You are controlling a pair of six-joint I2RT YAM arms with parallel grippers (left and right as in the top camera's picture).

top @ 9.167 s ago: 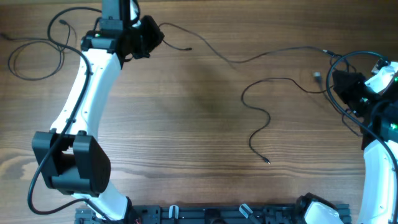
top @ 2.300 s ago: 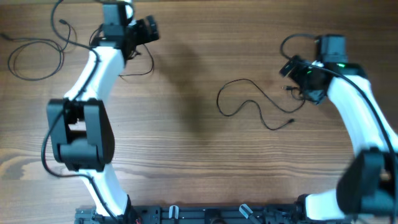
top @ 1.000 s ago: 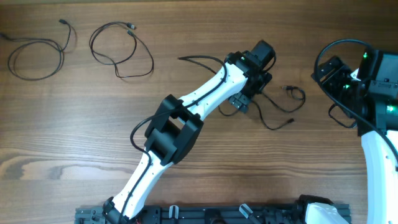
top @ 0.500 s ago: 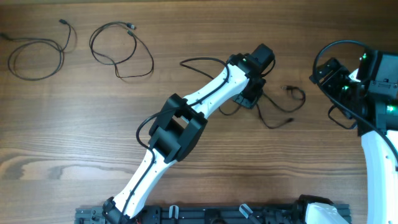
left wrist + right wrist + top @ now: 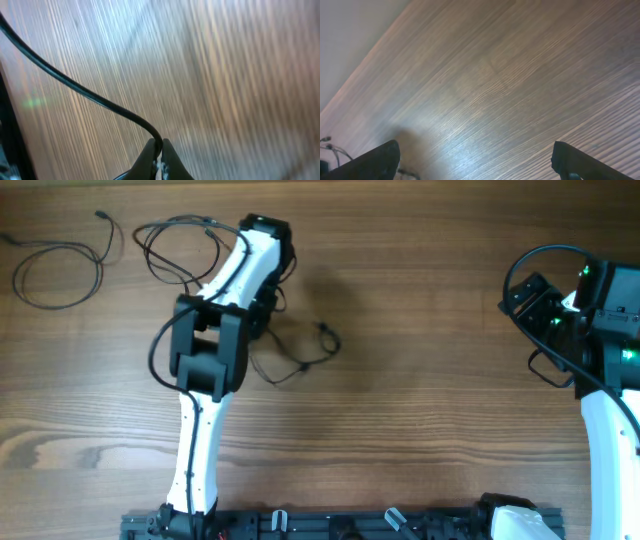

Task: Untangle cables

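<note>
Left pincer [image 5: 159, 161] pinching a thin black cable [image 5: 75, 86], which runs up-left from its tips; right pincer [image 5: 474, 155] spread wide over wooden tabletop [image 5: 520, 75]

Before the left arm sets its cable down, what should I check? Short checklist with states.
1. Left pincer shut on the held cable: ok.
2. Held cable's slack lies on the table, far from the right arm: ok.
3. Held cable apart from the middle cable: cannot tell, because the left arm covers the spot where they come close.
4. Far-left cable lies alone as a loose loop: ok.
5. Right pincer open with nothing between its fingers: ok.
</note>
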